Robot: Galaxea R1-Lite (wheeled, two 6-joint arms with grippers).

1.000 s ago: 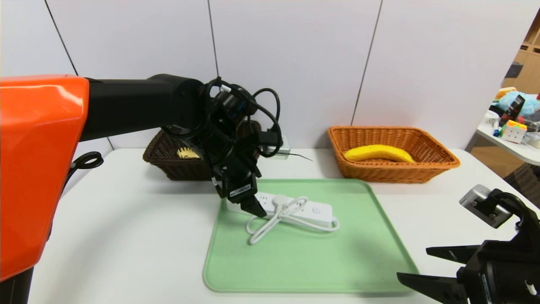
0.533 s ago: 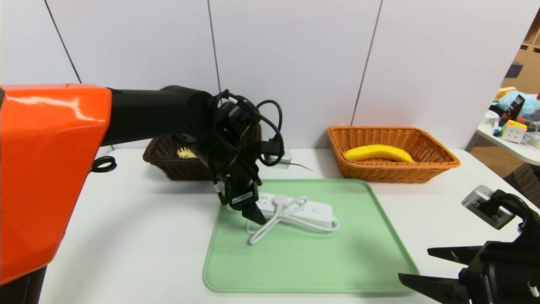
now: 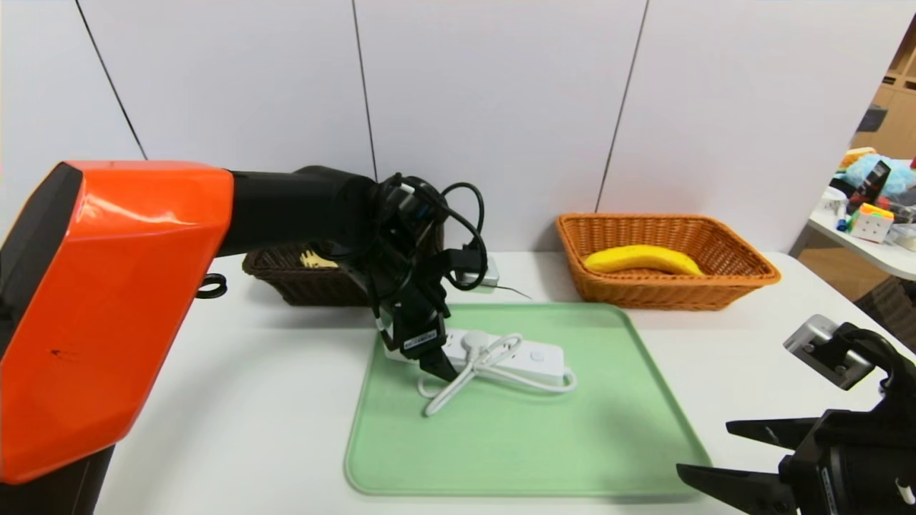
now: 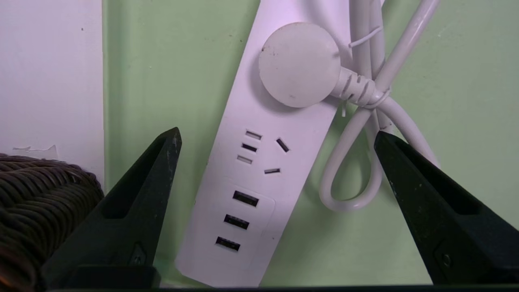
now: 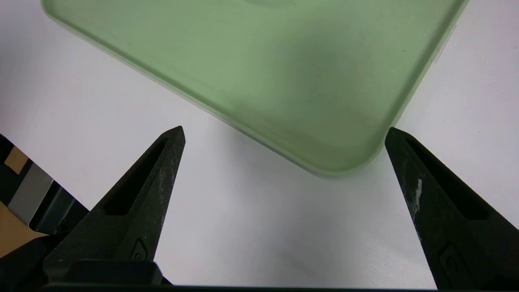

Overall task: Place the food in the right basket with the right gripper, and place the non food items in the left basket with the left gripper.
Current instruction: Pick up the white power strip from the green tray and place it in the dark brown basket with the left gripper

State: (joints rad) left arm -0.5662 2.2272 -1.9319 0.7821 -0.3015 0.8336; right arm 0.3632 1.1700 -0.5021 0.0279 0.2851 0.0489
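The power strip [image 3: 501, 352] lies on the green tray [image 3: 529, 443], its coiled cord [image 3: 458, 383] bundled beside it. The left tool [image 4: 275, 138] is held wide open just above its socket end, nothing gripped. The banana [image 3: 642, 259] is seen in the orange basket [image 3: 744, 275], the yellow spoon [image 3: 317, 260] in the dark basket [image 3: 286, 286]. The last pick-up is still to be made: a descent astride the strip and a firm close are called for. The right tool [image 3: 723, 450] is parked open over the bench [image 3: 236, 400].
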